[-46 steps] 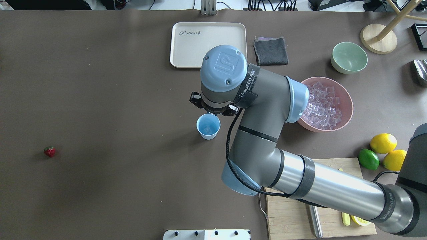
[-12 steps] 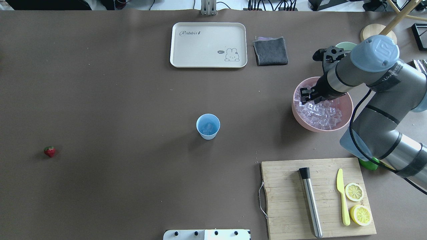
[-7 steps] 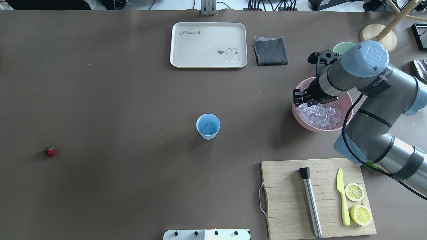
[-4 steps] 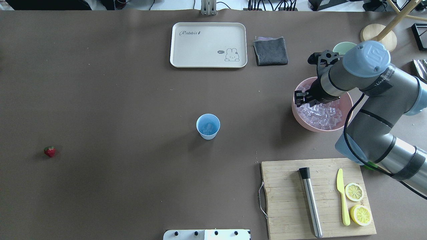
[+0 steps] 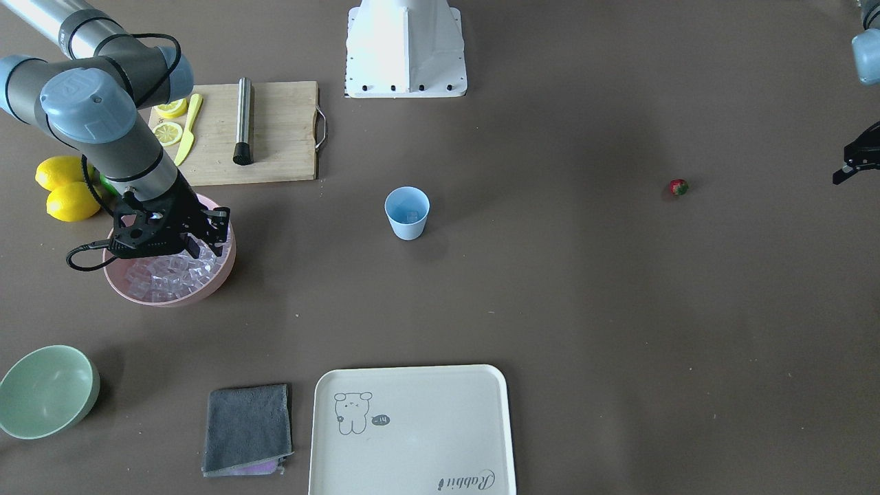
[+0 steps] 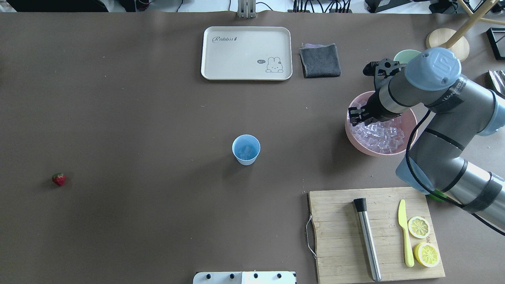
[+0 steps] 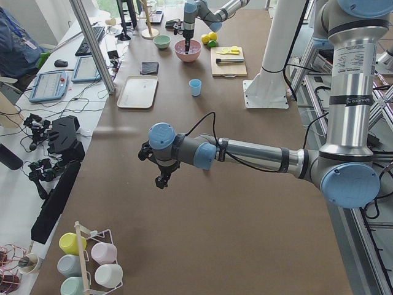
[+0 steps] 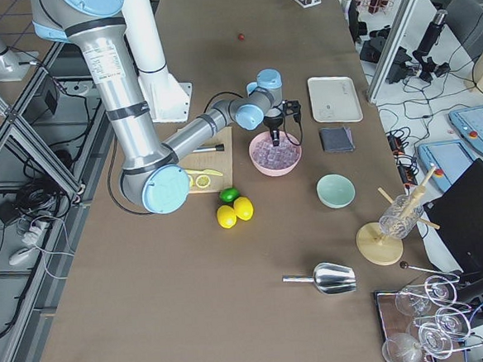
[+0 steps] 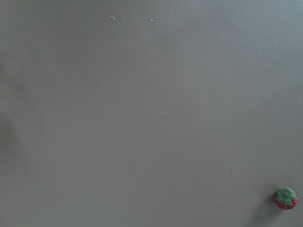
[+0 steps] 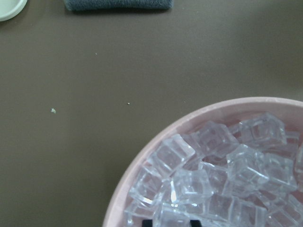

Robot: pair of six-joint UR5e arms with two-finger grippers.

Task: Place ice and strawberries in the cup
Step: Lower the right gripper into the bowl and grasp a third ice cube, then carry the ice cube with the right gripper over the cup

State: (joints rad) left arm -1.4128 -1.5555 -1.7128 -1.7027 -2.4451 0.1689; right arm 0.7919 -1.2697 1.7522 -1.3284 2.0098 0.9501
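The light blue cup [image 6: 246,149] stands mid-table with ice [image 6: 247,151] inside; it also shows in the front view [image 5: 407,212]. More ice [image 6: 380,136] fills the pink bowl [image 6: 410,136]. My right gripper [image 6: 357,116] is down in the bowl's left side. In its wrist view the fingertips [image 10: 147,221] flank one ice cube [image 10: 170,215]. The strawberry [image 6: 58,179] lies alone far left and shows in the left wrist view [image 9: 285,197]. My left gripper [image 5: 840,177] hovers apart from the strawberry [image 5: 678,187]. I cannot tell whether the left gripper is open or shut.
A cream tray [image 6: 221,55], a grey cloth [image 6: 320,60] and a pale green bowl [image 5: 48,392] lie at the far side. The cutting board [image 6: 339,236] holds a metal muddler [image 6: 367,238], a yellow knife [image 6: 404,232] and lemon halves [image 6: 419,227]. Whole lemons [image 5: 65,185] lie beside the pink bowl.
My right arm has gone from above the cup to the pink bowl. In the last second its gripper held nearly still over the ice. The cup and strawberry have not moved.
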